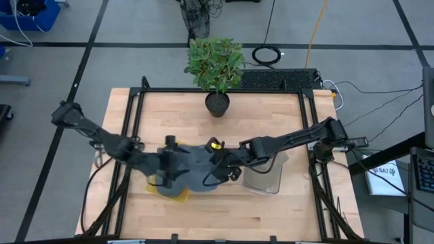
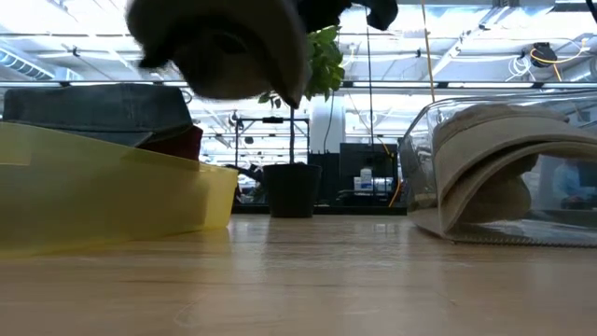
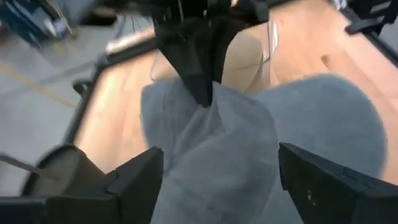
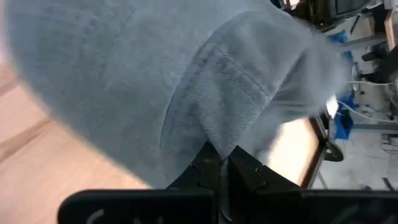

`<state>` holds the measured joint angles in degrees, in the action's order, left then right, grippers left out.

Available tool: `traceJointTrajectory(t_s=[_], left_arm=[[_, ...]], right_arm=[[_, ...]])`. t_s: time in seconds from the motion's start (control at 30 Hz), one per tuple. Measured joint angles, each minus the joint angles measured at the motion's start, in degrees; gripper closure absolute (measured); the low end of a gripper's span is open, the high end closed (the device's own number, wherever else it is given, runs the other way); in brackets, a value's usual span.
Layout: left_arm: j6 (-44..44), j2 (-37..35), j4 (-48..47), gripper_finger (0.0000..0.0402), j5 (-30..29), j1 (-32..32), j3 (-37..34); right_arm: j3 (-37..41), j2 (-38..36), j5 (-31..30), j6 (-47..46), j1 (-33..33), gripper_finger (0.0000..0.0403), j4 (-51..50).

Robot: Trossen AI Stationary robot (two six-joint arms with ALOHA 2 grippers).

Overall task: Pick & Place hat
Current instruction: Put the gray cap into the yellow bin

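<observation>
We are clamping our right gripper on a pinched fold of the soft grey fabric hat, its jaws pressed together on the cloth. Our left gripper is hovering at the hat's other side with its jaws spread wide, one on either side of the crown and not gripping it. In the left wrist view the right gripper is showing beyond, nipping the fabric into a peak.

The hat is hanging between our two grippers near the middle of the front half of the wooden surface, lifted over the shallow yellow plastic tray that is sitting toward the front left. In the low view the hat is floating clear above the tray, which is holding some dark folded items.

Just right of the hat, a clear plastic bin is holding a beige folded hat. A potted green plant in a black pot is standing at the middle of the back edge.
</observation>
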<state>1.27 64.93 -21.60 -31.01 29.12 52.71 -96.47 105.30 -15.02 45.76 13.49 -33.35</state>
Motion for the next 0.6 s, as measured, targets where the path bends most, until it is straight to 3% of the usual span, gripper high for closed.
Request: traceJointTrajectory(t_s=[0.2, 0.6], left_arm=[[-4.24, 10.13, -3.82, 0.0061, 4.08, -3.63, 7.79], [-8.95, 21.31, -14.77, 0.0066, 11.45, -7.62, 18.09]], right_arm=[[0.04, 0.17, -1.57, -0.20, 0.73, 0.0403, -0.29], [0.07, 0.18, -5.18, -1.47, 3.24, 0.0403, -0.87]])
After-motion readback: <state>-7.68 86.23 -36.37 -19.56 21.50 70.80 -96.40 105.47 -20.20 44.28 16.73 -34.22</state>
